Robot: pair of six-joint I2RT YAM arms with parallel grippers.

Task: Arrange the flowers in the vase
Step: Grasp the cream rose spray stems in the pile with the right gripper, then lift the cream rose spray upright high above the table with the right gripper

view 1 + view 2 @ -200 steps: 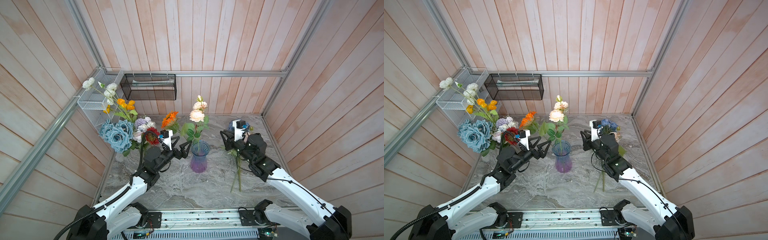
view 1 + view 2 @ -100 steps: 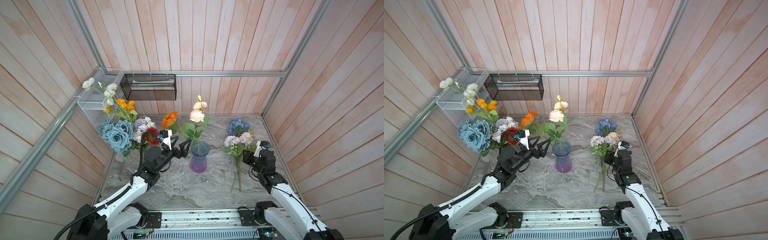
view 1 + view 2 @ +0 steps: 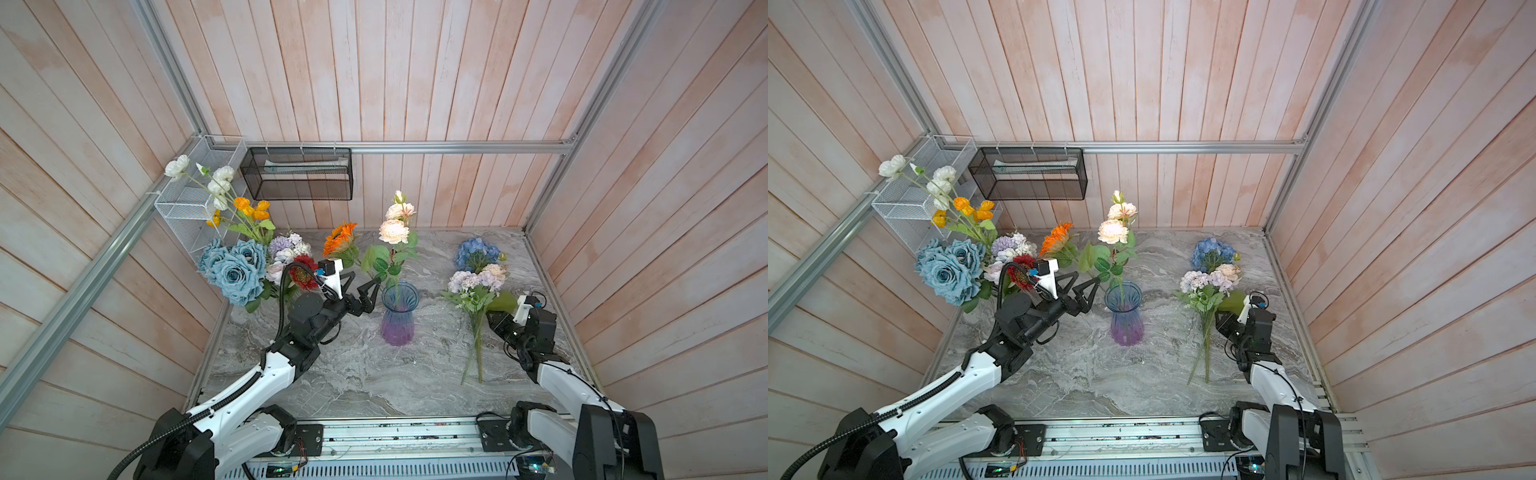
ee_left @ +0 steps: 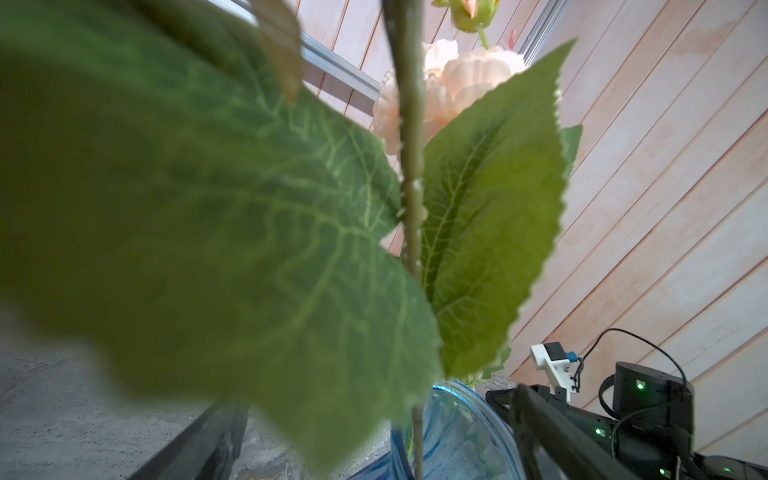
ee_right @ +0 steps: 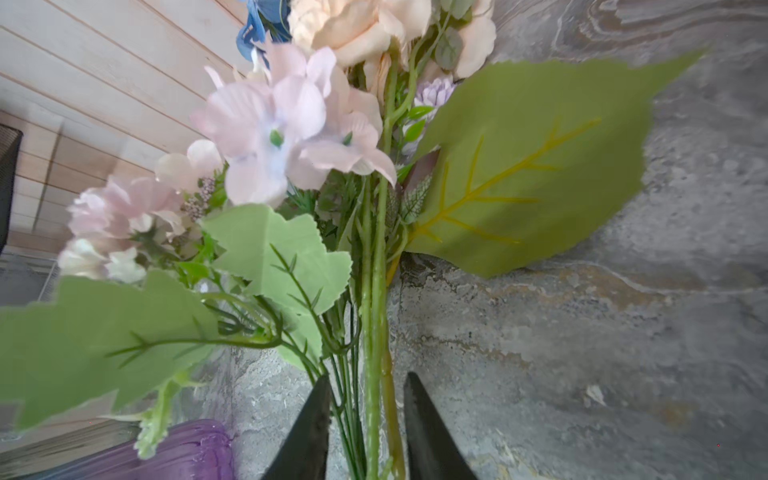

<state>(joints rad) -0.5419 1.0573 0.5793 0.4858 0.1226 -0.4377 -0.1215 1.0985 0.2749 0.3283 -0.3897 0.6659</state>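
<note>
You are at the pick-up of the next flower. Nearest you, the lilac-and-white mixed spray with long green stems (image 3: 478,291) lies flat on the grey marbled tabletop (image 3: 332,374), with its stem ends toward the base rail and its blooms pointing away. Your right claw (image 5: 365,379) sits low over those stems, just below the leaves. Its black fingers (image 5: 316,415) stand one on each side of the bundle with a narrow gap, and I cannot tell whether they press it. The right arm is folded close, forearm low, wrist turned in toward the middle.

As I judge it, the next move calls for a firm pinch on just the peach flower's stem in this bunch (a broad green leaf (image 5: 532,166) lies right beside it). After that you lift and tilt that flower upright.

Further in, the blue-to-purple ribbed glass vase (image 3: 397,316) stands upright mid-tabletop and holds the peach roses (image 3: 392,230). Your left claw (image 3: 365,282) hovers just beside its rim, spread wide and empty, with the rose stem in the gap. That arm reaches forward with its elbow raised.

Beyond the spray lies the blue hydrangea (image 3: 476,253). The dusty-blue roses (image 3: 232,266) wait in the far left corner.
</note>
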